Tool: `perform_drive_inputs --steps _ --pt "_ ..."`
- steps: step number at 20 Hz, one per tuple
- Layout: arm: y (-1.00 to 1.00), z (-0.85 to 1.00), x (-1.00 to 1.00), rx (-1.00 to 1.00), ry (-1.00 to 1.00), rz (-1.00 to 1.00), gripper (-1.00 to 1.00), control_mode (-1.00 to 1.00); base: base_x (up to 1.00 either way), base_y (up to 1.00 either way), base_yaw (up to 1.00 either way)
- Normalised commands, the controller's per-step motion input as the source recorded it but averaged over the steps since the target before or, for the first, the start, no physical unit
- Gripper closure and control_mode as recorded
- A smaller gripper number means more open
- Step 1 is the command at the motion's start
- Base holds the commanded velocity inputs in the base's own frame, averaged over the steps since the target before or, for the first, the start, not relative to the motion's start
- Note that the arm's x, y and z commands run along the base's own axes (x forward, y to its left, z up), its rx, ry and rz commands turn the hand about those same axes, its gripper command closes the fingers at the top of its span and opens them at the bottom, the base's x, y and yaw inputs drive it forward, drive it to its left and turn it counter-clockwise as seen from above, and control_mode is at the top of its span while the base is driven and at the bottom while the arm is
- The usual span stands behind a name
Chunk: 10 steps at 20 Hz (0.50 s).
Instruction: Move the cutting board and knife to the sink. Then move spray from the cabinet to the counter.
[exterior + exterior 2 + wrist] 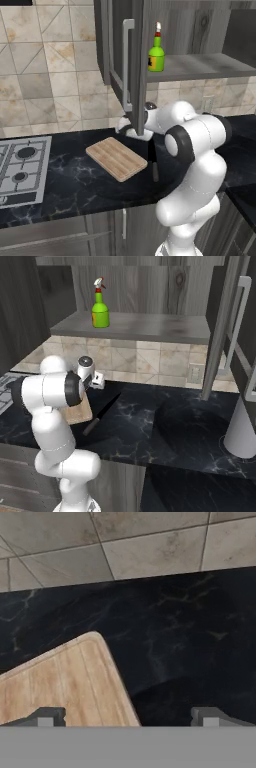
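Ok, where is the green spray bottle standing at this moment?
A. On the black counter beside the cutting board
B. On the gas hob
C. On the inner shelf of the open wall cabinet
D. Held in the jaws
C: the spray stands upright on the shelf of the cabinet, above the counter where the cutting board lies.

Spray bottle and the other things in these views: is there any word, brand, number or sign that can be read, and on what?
No text can be read.
The spray on the cabinet shelf bears a yellow label with a dark mark: too small and blurred to read.
The cutting board, knife and counter bear no markings.
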Motion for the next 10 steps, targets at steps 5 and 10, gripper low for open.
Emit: perform_drive_inputs --steps 5,10 --pt "0.07 -0.40 0.39 0.02 0.00 0.00 -1.00 -1.00 0.00 0.00 0.00" --pt "0.00 -0.33 0.41 0.03 0.00 -0.01 -1.00 -1.00 0.00 0.00 0.00"
